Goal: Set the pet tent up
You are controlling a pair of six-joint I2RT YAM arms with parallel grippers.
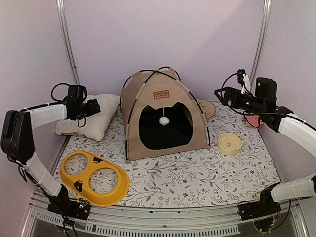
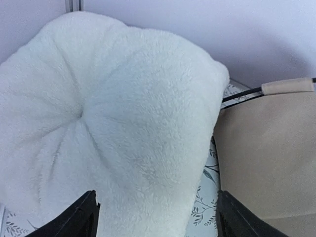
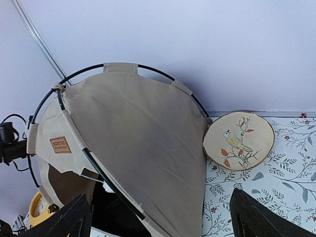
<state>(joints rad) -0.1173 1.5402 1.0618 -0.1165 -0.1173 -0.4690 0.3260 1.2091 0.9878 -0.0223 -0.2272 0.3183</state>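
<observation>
We log the pet tent [image 1: 163,116] upright mid-table, floral mat [image 1: 197,173] bare before its doorway. Left gripper [image 1: 93,107] spread, empty, over the white pillow [image 1: 101,121] by the tent's left edge. Right gripper [image 1: 219,94] spread, empty, apart from the tent.

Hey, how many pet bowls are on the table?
1 for sure: a cream bowl right of the pet tent. A pink thing half hidden behind the right arm might be another.

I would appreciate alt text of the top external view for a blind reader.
A beige pet tent stands upright mid-table, its arched doorway facing the camera. A white pillow lies to its left, a yellow bowl tray in front-left.
</observation>
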